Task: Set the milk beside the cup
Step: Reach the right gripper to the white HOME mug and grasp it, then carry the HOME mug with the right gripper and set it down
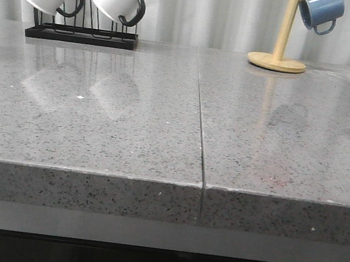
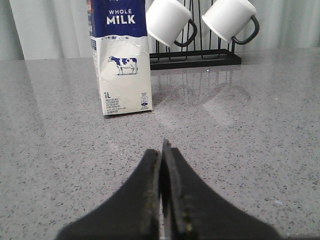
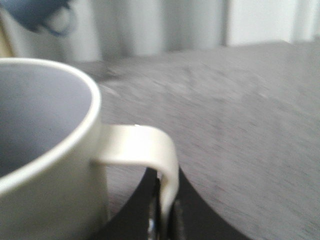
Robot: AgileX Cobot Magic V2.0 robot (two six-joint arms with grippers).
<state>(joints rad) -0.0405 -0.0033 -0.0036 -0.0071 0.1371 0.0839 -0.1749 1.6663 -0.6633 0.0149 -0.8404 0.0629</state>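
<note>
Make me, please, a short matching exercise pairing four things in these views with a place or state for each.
Things:
1. milk
2. cup
3. blue mug
4. left gripper

States:
A. hangs on the wooden stand
B. shut, holding nothing
C. stands upright on the counter
D. held by its handle in the right gripper

Pairs: 1-C, 2-D, 3-A, 4-B

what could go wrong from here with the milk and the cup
The right gripper pinches only the cup's thin handle, so the cup may swing or slip as it is carried. The left gripper is shut and points at the milk; advancing without opening could push the tall carton over. The rack of white mugs behind leaves little margin.
</note>
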